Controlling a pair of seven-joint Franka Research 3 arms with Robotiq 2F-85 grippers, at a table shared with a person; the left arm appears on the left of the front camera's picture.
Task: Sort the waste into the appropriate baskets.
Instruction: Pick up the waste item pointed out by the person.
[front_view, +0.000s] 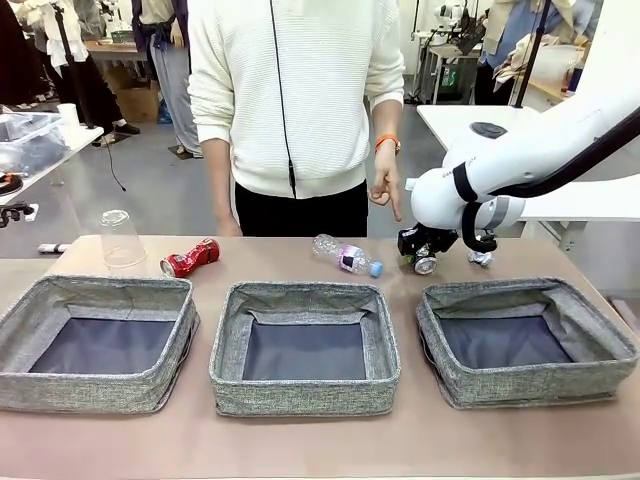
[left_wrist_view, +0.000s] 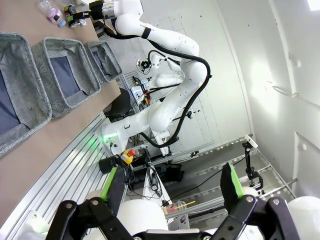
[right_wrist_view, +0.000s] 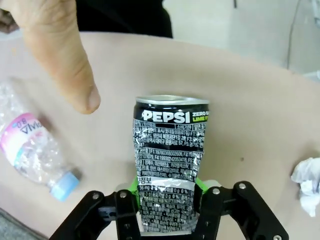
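The right gripper is clamped on the base of the crumpled black aluminium Pepsi can, behind the right-hand grey woven-fabric basket, between a clear plastic blue-capped bottle and a crumpled white paper wad, while the left gripper hangs with its fingers wide apart

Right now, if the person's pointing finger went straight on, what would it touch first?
Most likely the bare tan table, between the crumpled clear plastic bottle with a blue cap and the dented black Pepsi can. The person's hand points there, though depth is unclear.

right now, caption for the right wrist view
Right hand closed on a crushed Pepsi can, a person's finger pointing beside it.
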